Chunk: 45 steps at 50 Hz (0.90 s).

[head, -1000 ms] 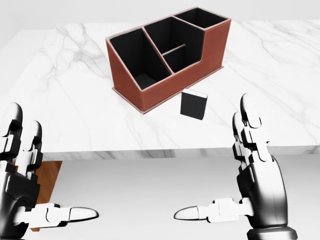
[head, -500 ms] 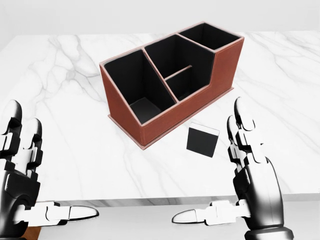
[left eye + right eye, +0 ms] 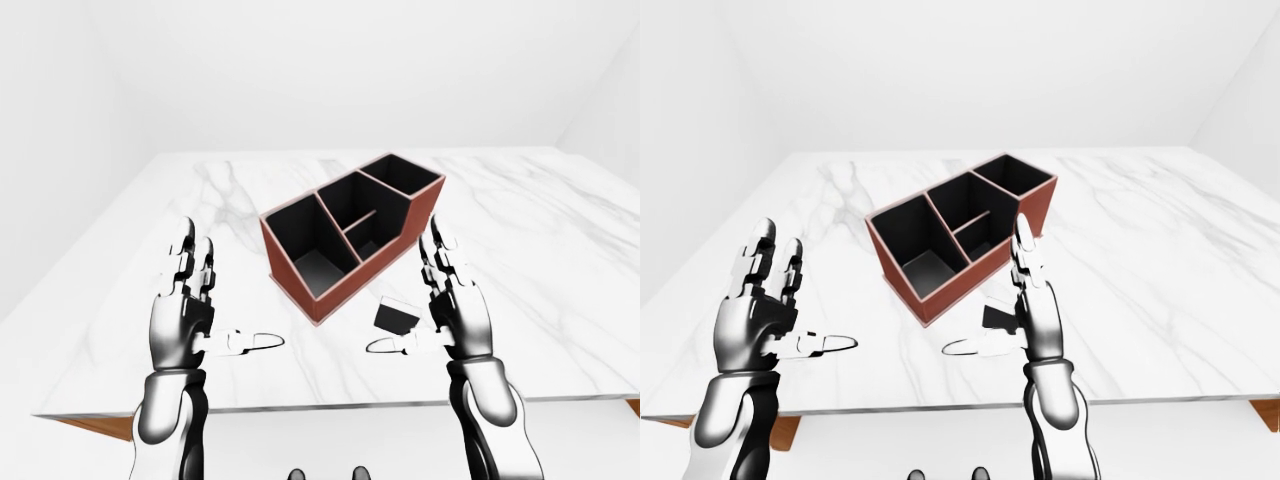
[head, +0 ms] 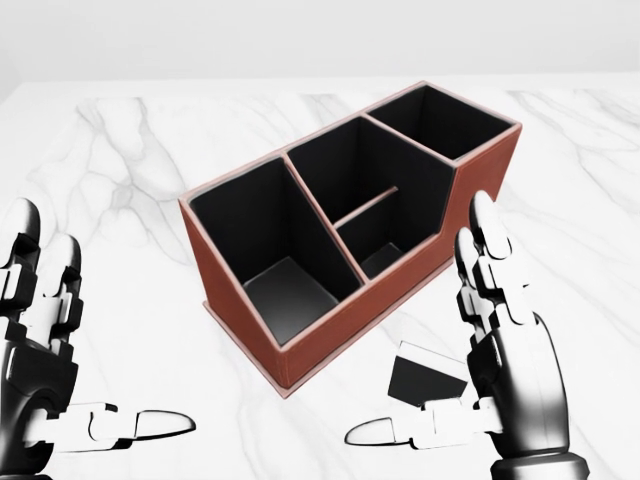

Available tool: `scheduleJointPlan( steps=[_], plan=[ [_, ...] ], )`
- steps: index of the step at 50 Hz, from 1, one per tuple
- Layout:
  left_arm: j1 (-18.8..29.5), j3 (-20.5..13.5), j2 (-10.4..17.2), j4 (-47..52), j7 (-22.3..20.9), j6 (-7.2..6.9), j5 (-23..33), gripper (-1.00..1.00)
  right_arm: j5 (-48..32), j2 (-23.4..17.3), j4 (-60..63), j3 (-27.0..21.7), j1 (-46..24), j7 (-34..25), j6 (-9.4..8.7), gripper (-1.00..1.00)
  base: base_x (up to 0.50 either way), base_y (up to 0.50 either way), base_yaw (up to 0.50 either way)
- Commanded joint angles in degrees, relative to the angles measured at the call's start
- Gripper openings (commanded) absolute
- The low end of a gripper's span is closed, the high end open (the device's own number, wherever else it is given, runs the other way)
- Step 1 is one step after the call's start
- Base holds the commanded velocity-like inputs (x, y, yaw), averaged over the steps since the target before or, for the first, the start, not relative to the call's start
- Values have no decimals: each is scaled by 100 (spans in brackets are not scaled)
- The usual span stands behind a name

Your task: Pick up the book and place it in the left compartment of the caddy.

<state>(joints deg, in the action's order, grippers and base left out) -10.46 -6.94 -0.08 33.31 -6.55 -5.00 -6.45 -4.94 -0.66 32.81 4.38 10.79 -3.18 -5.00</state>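
Observation:
The caddy (image 4: 335, 340) is a red-brown box with black insides, set at an angle on the white marble table (image 4: 120, 150). Its left compartment (image 4: 270, 285) is the big one nearest the view's left, and it is empty. A small black book (image 4: 420, 380) with a white edge stands on the table just right of and below the caddy's long wall. My right hand (image 4: 430, 340) is open beside the book, palm facing left, and partly covers the book's right edge. My left hand (image 4: 105, 320) is open at the lower left, far from both.
The marble table spreads wide on all sides of the caddy; its near edge (image 3: 330, 408) shows in the left-eye view. A brown wooden piece (image 3: 95, 428) sticks out below the table's lower left corner. White walls surround the scene.
The camera has moved in toward the table, so the caddy and book look larger and lower in the head view. Both hands keep the same open pose.

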Motion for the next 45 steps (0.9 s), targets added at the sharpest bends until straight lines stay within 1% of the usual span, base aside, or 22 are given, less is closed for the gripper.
scheduleJointPlan(
  steps=[1,6,11,26,30,41,44,45],
  plan=[
    [17,-12,1,-6,7,0,-4,100,-5,0,17,-20,-18,-13,0,100,50,1,0],
    [8,-3,-1,-3,10,0,2,100,-31,3,36,-8,1,-4,0,100,50,16,0],
    [9,-10,4,-24,5,0,2,100,10,17,-201,-20,-14,6,0,100,50,17,0],
    [-8,22,-3,-11,8,0,28,100,83,22,-211,-36,3,1,0,100,49,16,0],
    [-3,2,3,-3,3,0,22,100,-17,-44,11,13,124,-79,0,100,0,0,0],
    [-37,13,-8,40,8,0,28,100,-429,-206,1151,15,898,-468,0,100,0,0,0],
    [-32,-4,-7,41,4,0,15,100,-604,-221,1257,-69,998,-579,0,100,0,0,0],
    [-35,-8,-7,58,4,0,12,100,-573,-209,1304,-165,1076,-663,0,100,0,0,0]
  ],
)
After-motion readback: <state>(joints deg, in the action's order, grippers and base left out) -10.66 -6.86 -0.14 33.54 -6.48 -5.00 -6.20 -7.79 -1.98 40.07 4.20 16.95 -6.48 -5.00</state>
